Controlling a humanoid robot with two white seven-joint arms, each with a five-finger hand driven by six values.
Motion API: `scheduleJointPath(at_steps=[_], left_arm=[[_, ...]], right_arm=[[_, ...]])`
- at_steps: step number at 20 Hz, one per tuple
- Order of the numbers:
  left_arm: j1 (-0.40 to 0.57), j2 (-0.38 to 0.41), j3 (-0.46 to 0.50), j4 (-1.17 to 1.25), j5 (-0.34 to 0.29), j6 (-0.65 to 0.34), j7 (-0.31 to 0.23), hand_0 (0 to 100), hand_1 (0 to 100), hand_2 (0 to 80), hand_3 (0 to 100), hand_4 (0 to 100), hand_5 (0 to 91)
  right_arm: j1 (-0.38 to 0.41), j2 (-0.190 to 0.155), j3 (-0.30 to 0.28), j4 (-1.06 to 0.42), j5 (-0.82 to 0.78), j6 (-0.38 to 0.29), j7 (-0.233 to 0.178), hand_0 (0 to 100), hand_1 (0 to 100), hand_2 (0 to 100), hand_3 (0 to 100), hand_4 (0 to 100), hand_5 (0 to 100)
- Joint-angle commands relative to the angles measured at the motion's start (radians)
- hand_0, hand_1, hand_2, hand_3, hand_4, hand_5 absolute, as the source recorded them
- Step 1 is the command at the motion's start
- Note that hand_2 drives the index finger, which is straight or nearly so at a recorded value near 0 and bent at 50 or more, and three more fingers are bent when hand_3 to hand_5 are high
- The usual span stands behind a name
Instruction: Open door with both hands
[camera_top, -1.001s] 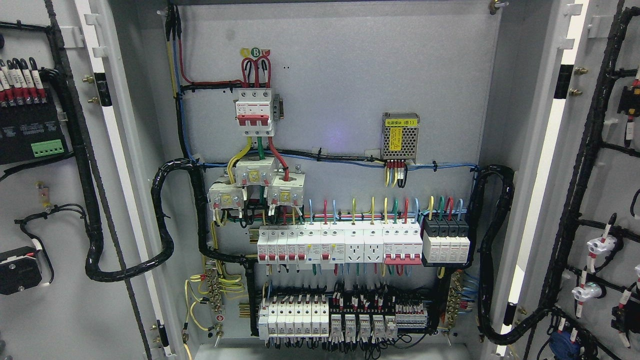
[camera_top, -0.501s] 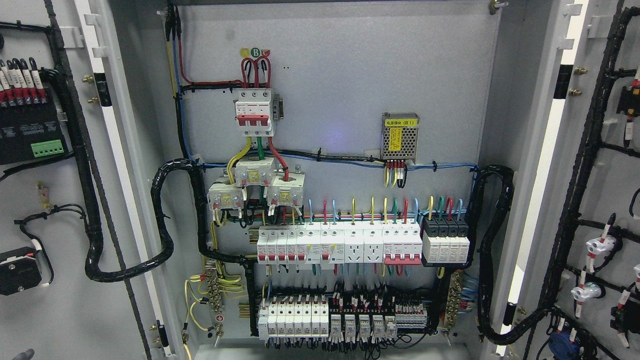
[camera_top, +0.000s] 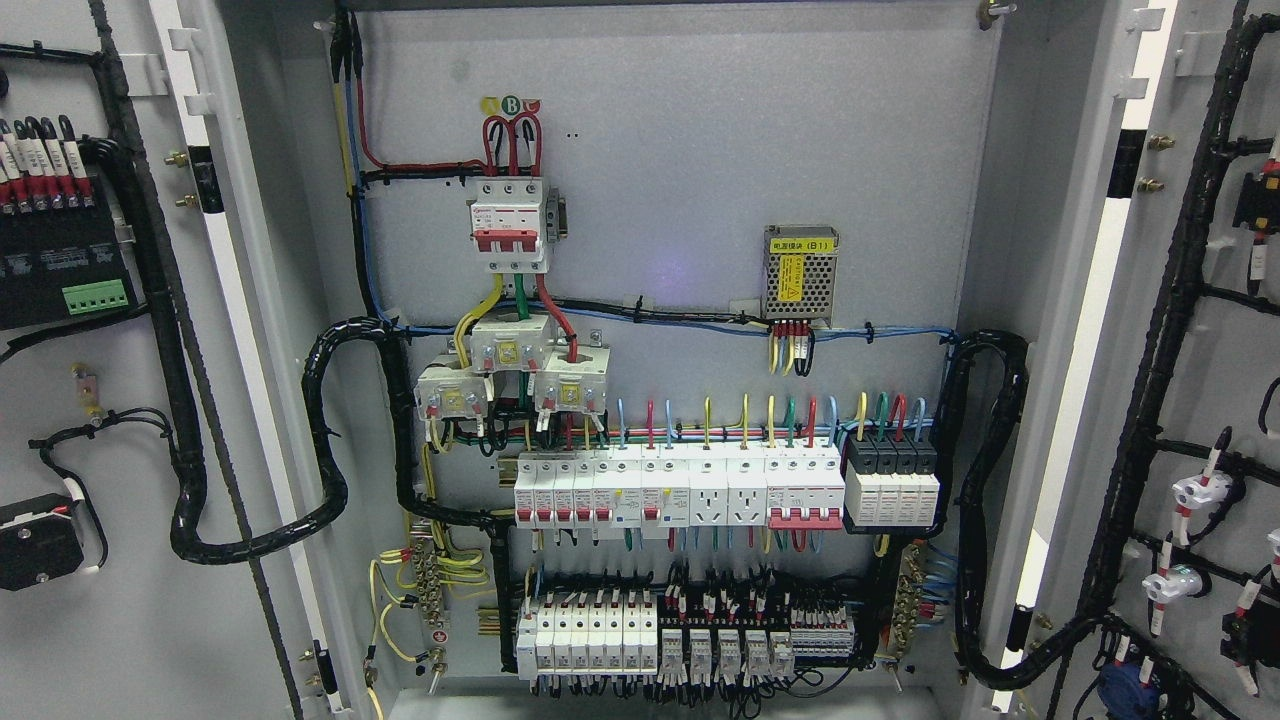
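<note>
No robot hand shows now; the grey tip left of the red-handled main breaker (camera_top: 510, 222), low down, has gone. Both grey steel cabinet doors (camera_top: 90, 400) stand swung wide, so I judge opening done.

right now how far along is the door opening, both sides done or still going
Done, by the look of it: the left door and right door both stand swung wide, inner wiring facing the camera, and the breaker panel is fully exposed. Nothing is in hand: neither robot hand is in view. Nothing visibly remains.
</note>
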Motion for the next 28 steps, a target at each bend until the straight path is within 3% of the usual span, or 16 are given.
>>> scheduleJointPath(at_steps=[1,6,10,15,21,23,28], left_arm=[[0.087,0.013,-0.126,-0.033,-0.003,-0.002,-0.005,0,0,0.0,0,4,0.0],[0.155,0.013,-0.173,-0.027,-0.005,-0.002,-0.006,0,0,0.0,0,4,0.0],[0.206,0.012,-0.205,-0.008,-0.041,-0.002,-0.005,0,0,0.0,0,4,0.0],[0.231,0.009,-0.273,0.082,-0.071,-0.001,-0.006,0,0,0.0,0,4,0.0],[0.248,-0.011,-0.397,0.318,-0.072,0.001,-0.011,0,0,0.0,0,4,0.0],[0.239,-0.034,-0.438,0.407,-0.072,0.01,-0.013,0,0,0.0,0,4,0.0],[0.235,-0.076,-0.5,0.582,-0.075,0.001,-0.023,0,0,0.0,0,4,0.0]], right_arm=[[0.052,-0.003,0.175,-0.05,0.119,0.0,0.008,0,0,0,0,0,0],[0.095,0.013,0.285,-0.029,0.236,0.004,0.0,0,0,0,0,0,0],[0.152,0.049,0.336,0.034,0.329,0.007,-0.069,0,0,0,0,0,0],[0.214,0.1,0.368,0.094,0.372,0.006,-0.101,0,0,0,0,0,0],[0.317,0.149,0.412,0.182,0.426,0.003,-0.104,0,0,0,0,0,0],[0.325,0.163,0.443,0.234,0.428,0.001,-0.104,0,0,0,0,0,0],[0.324,0.186,0.459,0.407,0.443,-0.002,-0.106,0,0,0,0,0,0]])
